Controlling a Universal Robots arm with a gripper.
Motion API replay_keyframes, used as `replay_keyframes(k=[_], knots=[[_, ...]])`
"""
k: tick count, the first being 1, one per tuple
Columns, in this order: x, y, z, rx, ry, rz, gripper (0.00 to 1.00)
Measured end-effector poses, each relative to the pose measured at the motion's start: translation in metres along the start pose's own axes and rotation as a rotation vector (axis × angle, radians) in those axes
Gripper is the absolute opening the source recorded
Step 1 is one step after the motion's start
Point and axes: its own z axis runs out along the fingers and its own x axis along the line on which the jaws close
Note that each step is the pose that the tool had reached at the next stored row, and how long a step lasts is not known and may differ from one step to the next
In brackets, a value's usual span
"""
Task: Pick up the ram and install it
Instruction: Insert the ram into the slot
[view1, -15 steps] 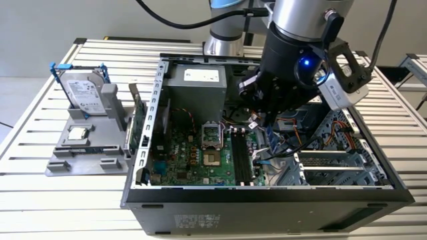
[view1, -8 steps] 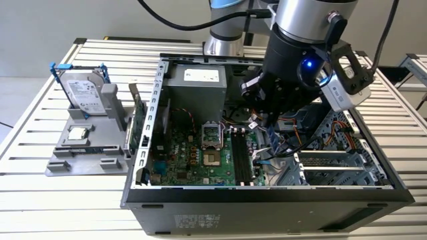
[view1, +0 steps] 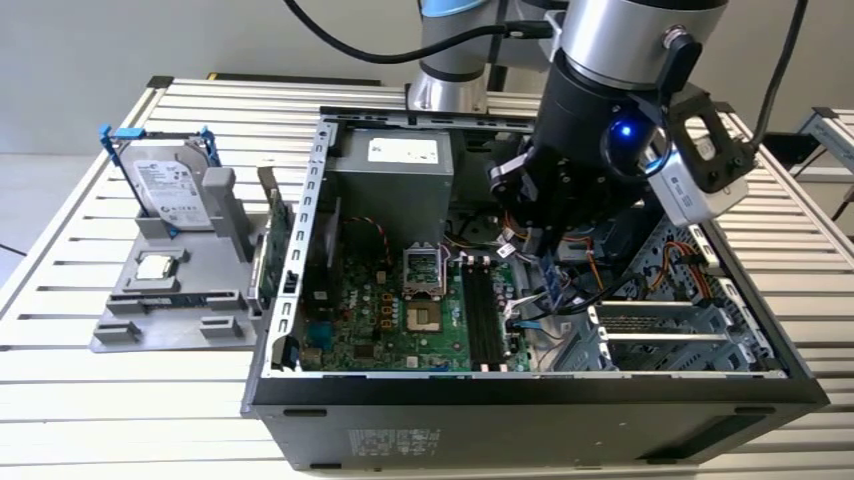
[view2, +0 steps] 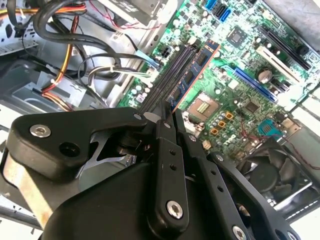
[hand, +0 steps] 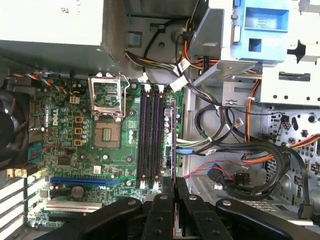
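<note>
Black gripper (hand: 174, 186) linkage fills the foreground in both wrist views, jaws drawn narrow and clamped on the near end of the ram (hand: 173, 145), a thin blue-green stick with dark chips. Ram (view2: 194, 74) extends straight ahead from the fingertips, edge-on, lying along the black memory slots (hand: 150, 137) just beside them and over the motherboard (hand: 80, 150); it is held above the slots, not seated in one. To one side of the jaws: the empty CPU socket (hand: 107, 134) with its metal frame, a blue expansion slot (hand: 85, 181), and a black fan (view2: 270, 172) at the board's edge. To the other side of the jaws: bundled black, orange and red cables (hand: 240, 150), a grey metal drive cage and a blue plastic bracket (hand: 262, 22). Exterior view, from its left: a hard drive (view1: 171, 190) in a blue frame standing on a grey fixture (view1: 167, 300), well apart from the jaws; the open computer case (view1: 534, 395) on a slatted table (view1: 80, 400); the arm's wrist (view1: 587, 170) above the open case.
</note>
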Motion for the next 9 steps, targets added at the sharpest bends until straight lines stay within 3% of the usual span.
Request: replay_keyframes(k=[9], knots=[[-0.0009,0.0,0.0003,0.0003,-0.0003,0.013,0.0]])
